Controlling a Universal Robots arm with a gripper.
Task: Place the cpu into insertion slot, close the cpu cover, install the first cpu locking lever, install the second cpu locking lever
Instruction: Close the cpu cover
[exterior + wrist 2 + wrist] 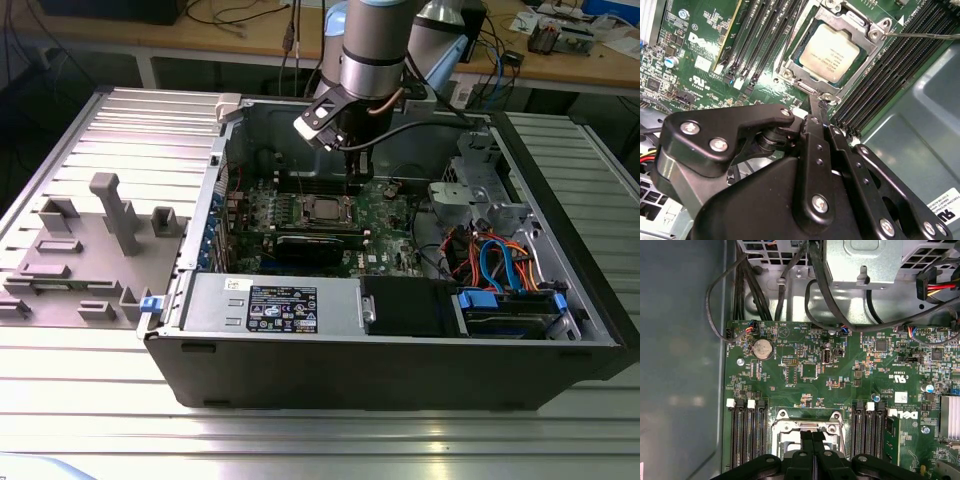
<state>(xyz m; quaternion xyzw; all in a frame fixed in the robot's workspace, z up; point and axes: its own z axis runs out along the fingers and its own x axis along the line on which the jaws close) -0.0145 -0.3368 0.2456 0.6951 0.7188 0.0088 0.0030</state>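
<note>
Gripper (pixel 814 102) fingers pressed together, arm (pixel 372 45) pointing straight down, tip just beside the cpu cover (pixel 866 31) closed over the cpu (pixel 832 52).

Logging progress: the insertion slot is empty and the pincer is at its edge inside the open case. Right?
Not empty: the second wrist view shows the cpu seated in the insertion slot. The pincer is at its edge inside the open case.
</note>
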